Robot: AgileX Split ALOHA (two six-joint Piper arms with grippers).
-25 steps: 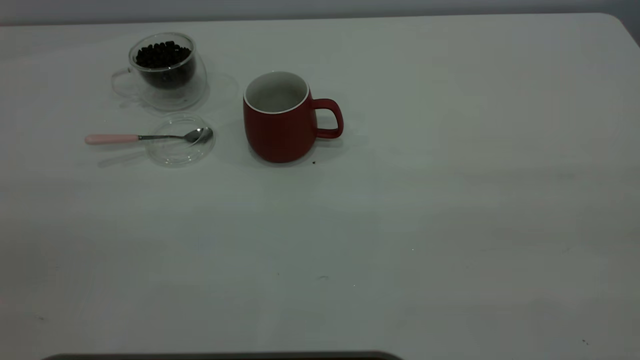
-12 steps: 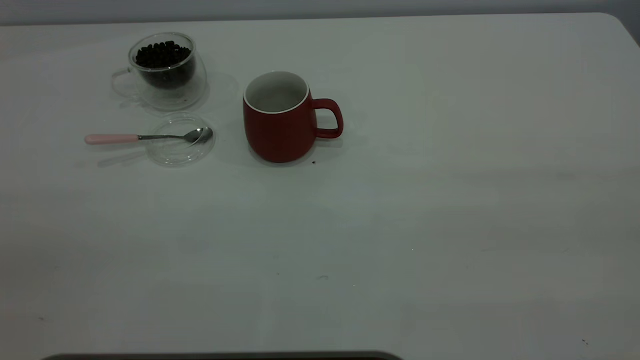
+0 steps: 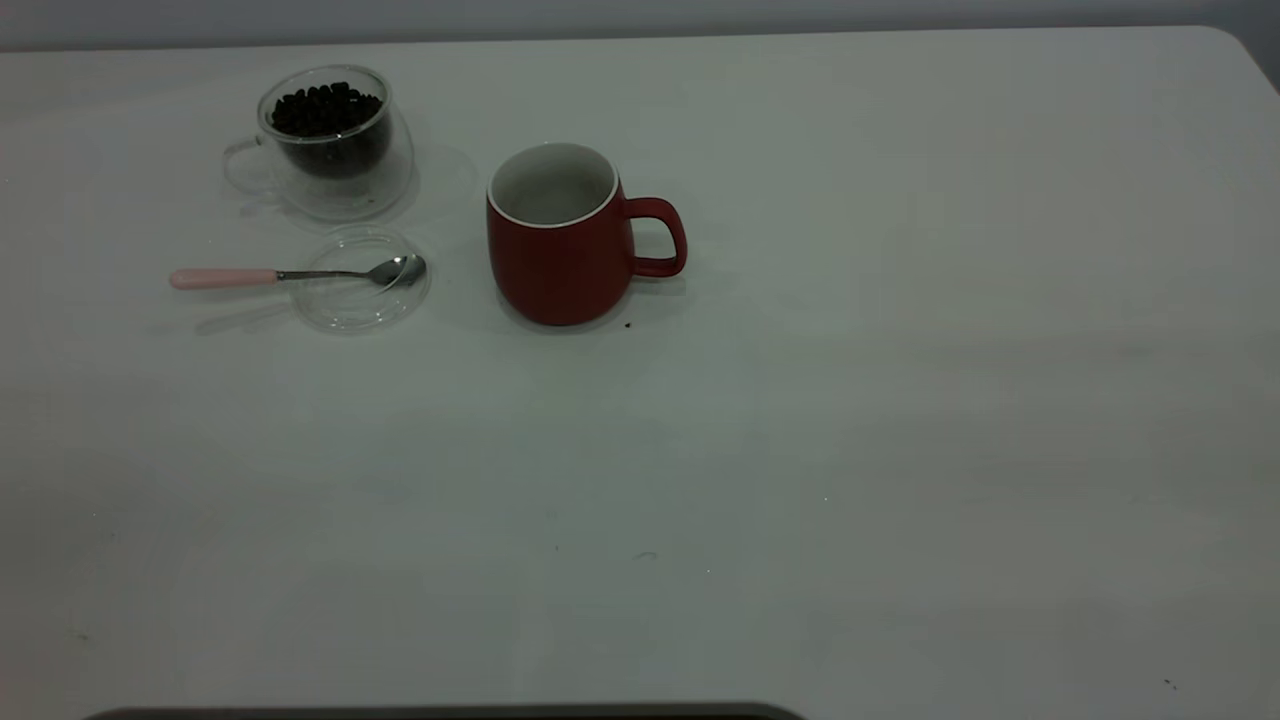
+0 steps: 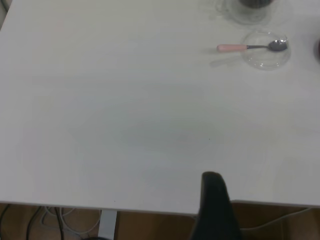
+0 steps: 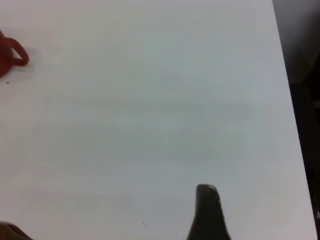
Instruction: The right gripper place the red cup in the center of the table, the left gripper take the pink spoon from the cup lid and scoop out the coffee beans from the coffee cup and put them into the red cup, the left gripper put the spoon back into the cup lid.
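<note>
In the exterior view the red cup (image 3: pixel 560 240) stood upright left of the frame's middle on the table (image 3: pixel 900 400). At upper left sat the coffee cup (image 3: pixel 325 140) with its coffee beans (image 3: pixel 325 108). Just below, the pink spoon (image 3: pixel 290 274) lay across the cup lid (image 3: pixel 360 280). Only one finger each of the left gripper (image 4: pixel 215 207) and the right gripper (image 5: pixel 207 212) showed, perhaps parked at the edge; their spread could not be told.
</note>
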